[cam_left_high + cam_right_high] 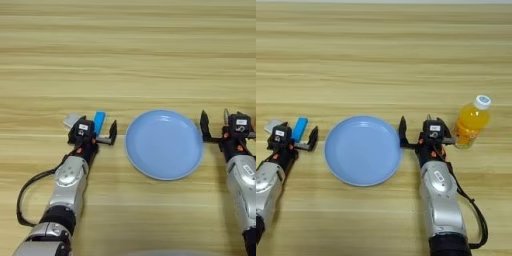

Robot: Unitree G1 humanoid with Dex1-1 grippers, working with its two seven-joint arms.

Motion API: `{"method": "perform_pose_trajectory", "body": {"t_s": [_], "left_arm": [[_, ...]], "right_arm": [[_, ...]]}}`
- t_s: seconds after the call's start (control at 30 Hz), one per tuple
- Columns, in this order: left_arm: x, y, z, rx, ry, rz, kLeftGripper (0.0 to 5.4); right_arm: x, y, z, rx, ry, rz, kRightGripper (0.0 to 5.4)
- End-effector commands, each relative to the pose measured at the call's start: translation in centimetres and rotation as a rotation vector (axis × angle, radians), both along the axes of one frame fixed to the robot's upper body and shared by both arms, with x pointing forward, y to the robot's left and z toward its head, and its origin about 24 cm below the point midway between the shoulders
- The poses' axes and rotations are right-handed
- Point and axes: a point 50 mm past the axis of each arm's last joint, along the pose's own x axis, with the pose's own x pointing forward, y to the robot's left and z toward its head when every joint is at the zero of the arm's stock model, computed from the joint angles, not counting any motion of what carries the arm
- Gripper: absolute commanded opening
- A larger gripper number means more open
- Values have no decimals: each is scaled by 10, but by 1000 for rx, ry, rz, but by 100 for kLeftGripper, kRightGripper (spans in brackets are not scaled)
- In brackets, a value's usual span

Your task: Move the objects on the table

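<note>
At the left gripper (pixel 96 133): spread wide, pinching nothing. One black finger (pixel 113 131) out toward the middle of the table, the other hard to make out beside the gripper's black body. Between the two, at the far end of the gap, a small flat blue bar (pixel 99 121), lying lengthwise away from the robot; whether touching either finger, cannot tell. Just to the left of the bar and of the gripper's body, a tiny grey block (pixel 72 120), flat on the wood. Behind the gripper, the silver left forearm (pixel 71 182), running back to the lower left corner with a black cable looped at its side.

At the right gripper (pixel 423 131): also spread, with nothing between the fingers. One black finger (pixel 402 129) close against the right rim of the plate, the other on the side toward the bottle. Just right of that gripper, near but seemingly not touching, a bottle of orange drink (pixel 471 124), upright, white cap on top. Behind, the silver right forearm (pixel 441 200), reaching back to the bottom edge.

Between the two grippers, a round light-blue plate (pixel 142 150), bare. Under everything, the light wooden table (pixel 130 55), grain running left to right.
</note>
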Motion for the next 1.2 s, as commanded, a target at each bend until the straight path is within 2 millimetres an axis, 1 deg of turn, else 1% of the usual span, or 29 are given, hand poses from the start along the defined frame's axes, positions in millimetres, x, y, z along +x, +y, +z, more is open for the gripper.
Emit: {"method": "perform_pose_trajectory", "body": {"t_s": [0.03, 0.27, 0.43, 0.83, 0.87, 0.93, 1.0, 1.2], "left_arm": [[-10, 4, -16, 37, 88, 8, 538], [-12, 3, -24, 80, 131, 1, 538], [-15, -1, -31, 76, 166, -15, 538], [-17, -7, -35, 79, 183, -42, 538], [-17, -7, -35, 79, 184, -45, 522], [-18, -8, -35, 77, 187, -49, 516], [-18, -9, -35, 76, 188, -53, 490], [-17, -9, -35, 72, 187, -52, 438]], "right_arm": [[2, 1, 2, 5, -4, 0, 540], [2, 0, 2, 4, -5, -1, 540], [2, 0, 2, 5, -5, 0, 540], [2, 0, 2, 8, -6, -4, 540], [2, 0, 2, 8, -6, -4, 540], [2, 0, 2, 8, -6, -5, 540], [2, 0, 2, 8, -6, -6, 540], [2, -1, 2, 8, -6, -8, 540]]}}
